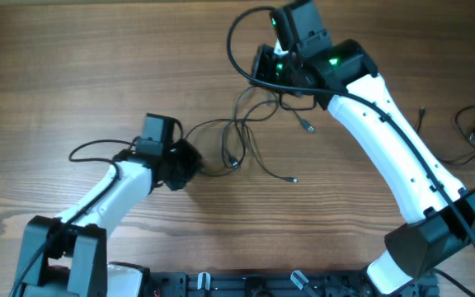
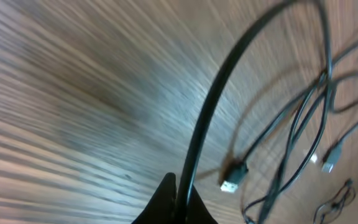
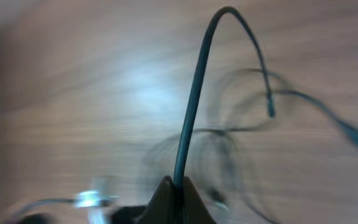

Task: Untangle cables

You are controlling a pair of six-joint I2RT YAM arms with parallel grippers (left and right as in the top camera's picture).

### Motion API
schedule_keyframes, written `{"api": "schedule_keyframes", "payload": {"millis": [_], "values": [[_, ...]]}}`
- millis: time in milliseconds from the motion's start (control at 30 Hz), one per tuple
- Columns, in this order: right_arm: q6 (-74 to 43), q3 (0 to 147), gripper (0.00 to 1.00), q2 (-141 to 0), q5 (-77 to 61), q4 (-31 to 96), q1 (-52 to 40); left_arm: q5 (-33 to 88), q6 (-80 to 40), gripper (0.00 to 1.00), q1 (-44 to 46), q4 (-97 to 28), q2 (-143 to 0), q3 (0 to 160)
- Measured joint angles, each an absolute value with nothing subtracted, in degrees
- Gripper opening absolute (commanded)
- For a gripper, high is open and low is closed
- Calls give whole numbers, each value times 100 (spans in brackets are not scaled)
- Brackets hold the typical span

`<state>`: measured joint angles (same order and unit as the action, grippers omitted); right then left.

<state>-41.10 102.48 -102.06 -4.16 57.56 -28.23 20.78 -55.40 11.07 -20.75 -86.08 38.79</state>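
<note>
We see the left gripper (image 2: pixel 178 200) and the right gripper (image 3: pixel 174 194) each pinching thin dark grey-black cables (image 2: pixel 214 93); blur hides their crossings.

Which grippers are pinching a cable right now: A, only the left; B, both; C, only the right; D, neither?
B: the left gripper is shut on a cable that rises from between its fingertips, and the right gripper pinches a cable the same way.
</note>
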Motion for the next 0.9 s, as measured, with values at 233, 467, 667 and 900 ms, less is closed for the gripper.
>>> {"api": "schedule_keyframes", "payload": {"millis": [233,467,667,900], "values": [[-4091,10248,4,-10206,1551,6949,-2381,2023,-4654,4,-261,-2408,-8009,3872],[-4088,10248,4,-10206,2486,7269,-1553,1988,-4202,4,-1925,-2832,-7778,3872],[-4071,10248,4,-10206,2434,7332,-532,2294,-4093,4,-3291,-2945,-7778,3872],[-3933,10248,4,-10206,1621,7349,622,2565,-4077,4,-3962,-2958,-7778,3872]]}}
